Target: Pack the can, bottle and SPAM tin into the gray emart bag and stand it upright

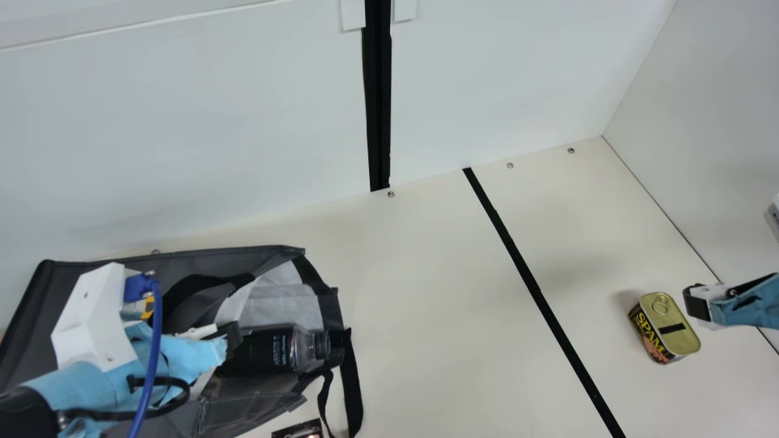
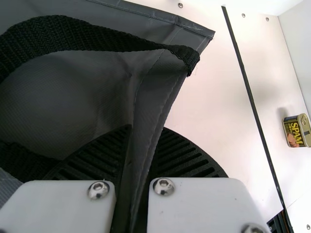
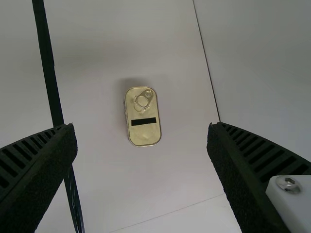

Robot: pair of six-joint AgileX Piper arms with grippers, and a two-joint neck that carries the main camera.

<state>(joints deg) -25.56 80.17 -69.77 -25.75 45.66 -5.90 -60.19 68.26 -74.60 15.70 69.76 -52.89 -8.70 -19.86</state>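
"What is held, and what could go wrong?"

"By the left black ribbed fingers (image 2: 187, 158), a soft gray fabric bag (image 1: 36, 304) is pinched at its edge, slumped on the cream bench (image 1: 426, 304). Just past them, a clear plastic bottle with a black label (image 1: 261, 350) is seen lying with its neck at the bag's mouth. If the bag were raised by that edge alone, the bottle could be rolled out, or the limp mouth folded shut."

"And at the right?"

"The right black ribbed fingers (image 3: 43, 167) are spread wide. Ahead of their tips, lined up with the gap but untouched, a rounded rectangular SPAM tin (image 3: 143, 131) is seen, gold metal lid up. Were they closed too high, only its rim might be caught, and it could be tipped or dropped."
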